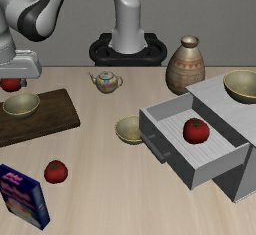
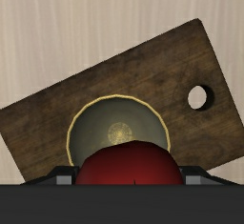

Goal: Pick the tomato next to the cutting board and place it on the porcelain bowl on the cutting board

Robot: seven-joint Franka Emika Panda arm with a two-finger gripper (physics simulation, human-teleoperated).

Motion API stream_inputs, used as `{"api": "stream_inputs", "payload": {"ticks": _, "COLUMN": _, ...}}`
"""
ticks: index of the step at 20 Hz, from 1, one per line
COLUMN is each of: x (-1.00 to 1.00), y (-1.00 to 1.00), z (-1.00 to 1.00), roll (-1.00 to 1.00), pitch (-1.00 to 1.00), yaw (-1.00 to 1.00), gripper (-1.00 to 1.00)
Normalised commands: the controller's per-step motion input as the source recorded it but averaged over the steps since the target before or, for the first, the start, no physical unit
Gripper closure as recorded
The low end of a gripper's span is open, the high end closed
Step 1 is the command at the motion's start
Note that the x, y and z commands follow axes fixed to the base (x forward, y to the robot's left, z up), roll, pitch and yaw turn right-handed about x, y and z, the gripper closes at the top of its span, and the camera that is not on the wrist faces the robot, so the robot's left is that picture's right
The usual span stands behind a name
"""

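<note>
Tomato (image 1: pixel 10 83) gripped in the air just above the porcelain bowl (image 1: pixel 20 104) on the cutting board (image 1: pixel 55 117).

The gripper (image 1: pixel 11 77) has both fingers pressed against the tomato's sides, spread as wide as the fruit, and holds it clear of the cutting board, over the bowl's edge at the exterior view's left. In the wrist view the tomato overlaps the bowl's rim nearest the fingers. In front of the cutting board stand a blue box (image 1: pixel 24 194) and a loose tomato (image 1: pixel 56 171). Past the cutting board's right end come a teapot (image 1: pixel 106 80), a small bowl (image 1: pixel 129 130), an open drawer (image 1: pixel 205 154) holding a third tomato (image 1: pixel 196 131), and a vase (image 1: pixel 186 64).
</note>
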Motion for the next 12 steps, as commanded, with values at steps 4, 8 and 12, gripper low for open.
{"api": "stream_inputs", "payload": {"ticks": 4, "x": 0.00, "y": 0.00, "z": 0.00, "roll": 0.00, "pitch": 0.00, "yaw": 0.00, "gripper": -1.00}}
{"api": "stream_inputs", "payload": {"ticks": 8, "x": 0.00, "y": 0.00, "z": 0.00, "roll": 0.00, "pitch": 0.00, "yaw": 0.00, "gripper": -1.00}}
{"api": "stream_inputs", "payload": {"ticks": 12, "x": 0.00, "y": 0.00, "z": 0.00, "roll": 0.00, "pitch": 0.00, "yaw": 0.00, "gripper": -1.00}}
